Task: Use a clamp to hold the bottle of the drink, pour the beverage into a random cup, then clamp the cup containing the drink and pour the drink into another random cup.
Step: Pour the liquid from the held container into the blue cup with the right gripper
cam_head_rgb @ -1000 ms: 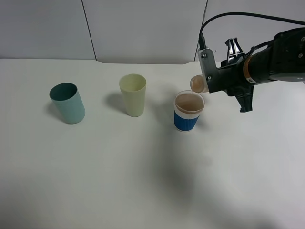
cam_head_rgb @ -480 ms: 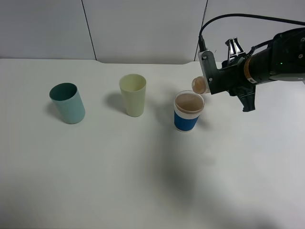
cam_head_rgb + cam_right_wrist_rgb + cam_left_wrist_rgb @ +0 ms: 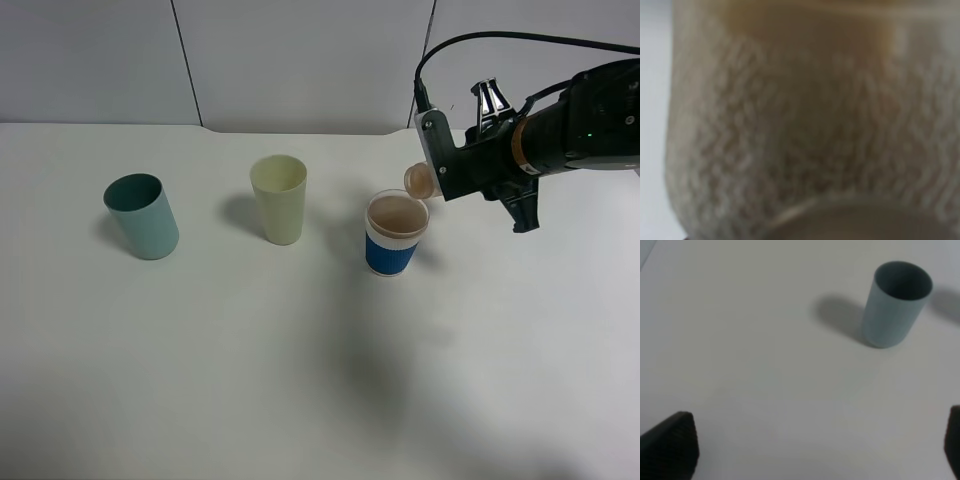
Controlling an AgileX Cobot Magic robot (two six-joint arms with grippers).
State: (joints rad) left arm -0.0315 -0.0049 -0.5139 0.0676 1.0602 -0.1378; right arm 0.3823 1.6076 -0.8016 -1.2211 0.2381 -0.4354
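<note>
Well, my left claw [image 3: 810, 447] stands wide apart, its two dark fingertips at opposite edges of the left wrist view. It holds nothing and touches nothing, hanging over bare desk [image 3: 740, 365] on the left side. My right claw [image 3: 440, 172] is clamped on the bottle [image 3: 420, 179], which it carries tipped over on its side above the desk at the far right.

Containers next. The teal cup [image 3: 143, 216] stands upright at the far left, and all I can see inside it is dark green wall. In the left wrist view that same teal cup [image 3: 896, 305] sits well apart from the claw tips. The pale yellow-green cup [image 3: 279, 198] stands upright near the middle, its inside pale. Right of it, the blue-sleeved cup [image 3: 395, 234] stands upright, its inside light brown-pink. The bottle's round mouth points left and hangs just above that cup's far right rim, and the mouth looks brown-pink too. Up close in the right wrist view, the bottle [image 3: 810, 125] fills everything, blurred and translucent, with a brownish tint along one edge.
</note>
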